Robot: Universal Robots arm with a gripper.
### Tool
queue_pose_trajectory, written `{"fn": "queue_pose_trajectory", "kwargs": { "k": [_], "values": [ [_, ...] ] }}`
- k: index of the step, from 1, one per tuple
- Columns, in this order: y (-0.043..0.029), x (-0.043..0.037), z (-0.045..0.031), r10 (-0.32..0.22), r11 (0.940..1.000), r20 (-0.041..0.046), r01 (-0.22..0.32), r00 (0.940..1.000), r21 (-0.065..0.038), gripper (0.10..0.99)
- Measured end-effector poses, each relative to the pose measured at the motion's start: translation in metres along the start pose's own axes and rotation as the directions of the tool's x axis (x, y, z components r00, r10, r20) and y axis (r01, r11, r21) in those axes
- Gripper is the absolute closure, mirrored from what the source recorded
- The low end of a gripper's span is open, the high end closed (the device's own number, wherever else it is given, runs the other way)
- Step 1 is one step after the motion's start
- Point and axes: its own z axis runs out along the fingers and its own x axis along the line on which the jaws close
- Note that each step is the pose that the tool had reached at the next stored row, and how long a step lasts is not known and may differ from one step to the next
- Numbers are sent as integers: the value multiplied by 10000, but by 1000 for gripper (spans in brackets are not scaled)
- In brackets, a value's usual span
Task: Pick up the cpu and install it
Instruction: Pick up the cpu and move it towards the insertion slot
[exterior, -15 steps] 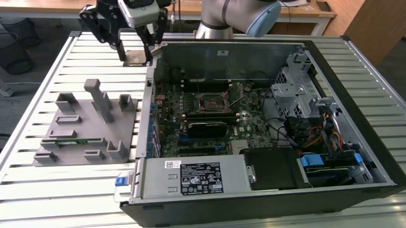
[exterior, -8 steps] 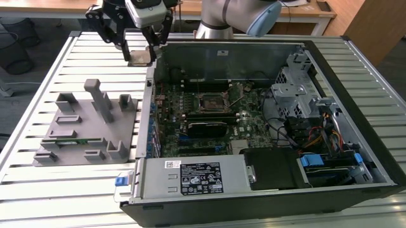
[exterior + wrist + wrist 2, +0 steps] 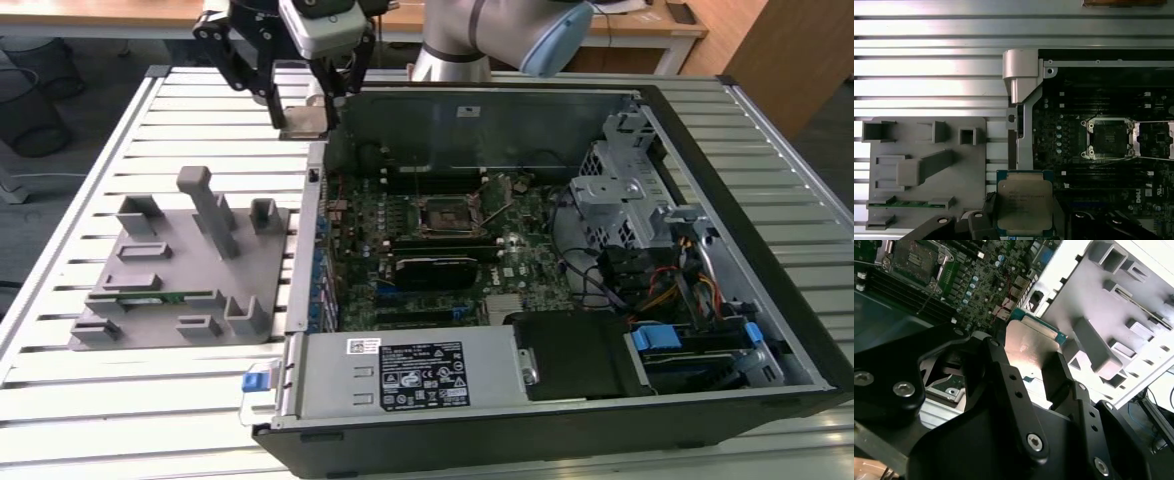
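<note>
CPU carry step: gripper [image 3: 304, 112] holds the cpu [image 3: 304, 122] in the air, not yet at the socket [image 3: 447, 215].
The jaws are closed on opposite edges of the cpu [image 3: 1025, 206], metal top up, pinched between the black fingers [image 3: 1004, 371]. It hangs near the case's far corner at the exterior view's left, between the grey fixture [image 3: 180, 270] and the motherboard [image 3: 441, 250]. I'd judge it mid-transfer. Seating it calls for squaring the chip flat over the socket [image 3: 1106, 139], whose cover plate [image 3: 1154, 140] looks flipped open. The case wall [image 3: 315, 240] stands between chip and socket. The green memory stick [image 3: 909, 203] sits in the fixture, out of the way.
</note>
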Motion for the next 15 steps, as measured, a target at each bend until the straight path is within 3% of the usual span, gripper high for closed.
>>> {"fn": "queue_pose_trajectory", "kwargs": {
  "k": [15],
  "values": [
    [2, -153, -1, 0, 10000, 1, 0, 10000, 0, 553]
  ]
}}
